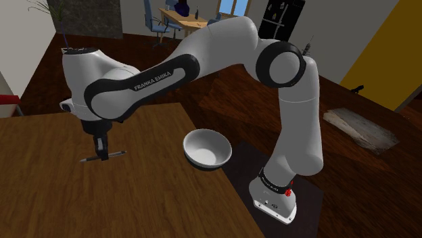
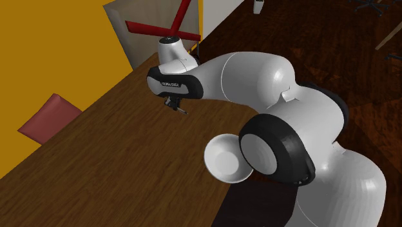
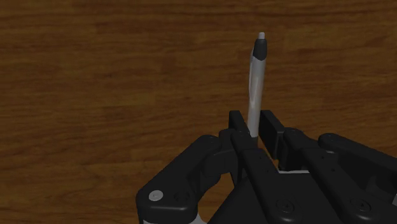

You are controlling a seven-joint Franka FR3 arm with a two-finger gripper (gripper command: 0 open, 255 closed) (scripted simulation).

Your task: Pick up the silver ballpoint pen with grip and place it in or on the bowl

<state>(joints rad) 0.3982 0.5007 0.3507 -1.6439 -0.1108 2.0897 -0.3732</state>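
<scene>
Hand (image 1: pixel 101 150) clamped on the silver pen (image 1: pixel 116 155); white bowl (image 1: pixel 207 149) empty.
The pen lies crosswise in the closed fingers, low over the wooden worktop (image 1: pixel 135 199), well apart from the bowl. The wrist view shows the pen's clip and dark push-button end jutting past the fingers (image 3: pixel 236 124). The shoulder view adds the bowl.

Silver pen (image 3: pixel 256 89), level, well apart from white bowl (image 1: pixel 207 149)

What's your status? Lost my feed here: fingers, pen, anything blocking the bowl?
Fingers shut on silver pen, down near the table; lift unclear. White bowl upright, empty. Nothing seen between pen and bowl.
</scene>
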